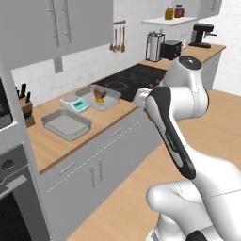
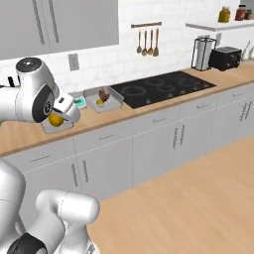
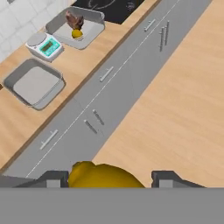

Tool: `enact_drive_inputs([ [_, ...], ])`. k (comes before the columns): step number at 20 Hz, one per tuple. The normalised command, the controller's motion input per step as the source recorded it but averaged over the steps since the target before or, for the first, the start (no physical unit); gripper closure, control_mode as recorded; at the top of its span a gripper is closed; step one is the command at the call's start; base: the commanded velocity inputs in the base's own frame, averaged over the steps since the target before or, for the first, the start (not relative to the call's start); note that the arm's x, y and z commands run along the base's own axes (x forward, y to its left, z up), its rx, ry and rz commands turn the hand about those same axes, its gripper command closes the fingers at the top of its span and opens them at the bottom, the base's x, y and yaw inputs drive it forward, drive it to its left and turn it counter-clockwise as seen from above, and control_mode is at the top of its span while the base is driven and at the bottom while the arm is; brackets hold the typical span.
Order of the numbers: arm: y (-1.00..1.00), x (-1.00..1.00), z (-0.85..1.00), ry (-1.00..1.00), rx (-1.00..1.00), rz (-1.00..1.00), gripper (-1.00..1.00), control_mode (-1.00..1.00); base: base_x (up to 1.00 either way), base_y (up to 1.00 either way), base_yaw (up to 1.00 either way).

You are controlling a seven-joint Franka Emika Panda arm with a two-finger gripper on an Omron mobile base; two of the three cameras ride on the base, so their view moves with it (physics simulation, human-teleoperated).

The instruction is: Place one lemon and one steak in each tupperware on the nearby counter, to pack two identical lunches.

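The tool [image 3: 105, 180] grips a lemon [image 3: 103, 176] between its jaws, above the wooden floor [image 3: 183, 100] before the cabinets. Beyond, on the counter [image 3: 17, 118], one tupperware [image 3: 34, 83] sits empty; the farther tupperware [image 3: 89, 33] holds a steak [image 3: 74, 20] and a second lemon [image 3: 77, 33].

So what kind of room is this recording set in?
A rendered home kitchen, by the look of it: a black stovetop set into a long wooden counter over grey cabinet doors, cooking utensils hanging on the white tiled wall, and a toaster further along.
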Motion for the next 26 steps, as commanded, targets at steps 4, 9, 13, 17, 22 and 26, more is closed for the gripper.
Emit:
enact_drive_inputs([
  [4,0.0,0.0,0.0,0.0,0.0,0.0,1.0,1.0,0.91,-0.24,0.57],
  [9,0.0,0.0,0.0,0.0,0.0,0.0,1.0,1.0,0.79,-0.02,0.72],
  [13,0.0,0.0,0.0,0.0,0.0,0.0,1.0,1.0,0.98,0.0,0.42],
  [17,-0.14,0.5,-0.34,0.0,0.0,0.0,1.0,-1.0,0.5,-0.01,0.02],
  [22,-0.06,1.0,-1.0,-0.01,-0.04,0.03,1.0,-1.0,0.0,0.0,0.0],
  [26,0.0,1.0,-1.0,-0.09,-0.06,0.04,1.0,-1.0,0.0,0.0,0.0],
])
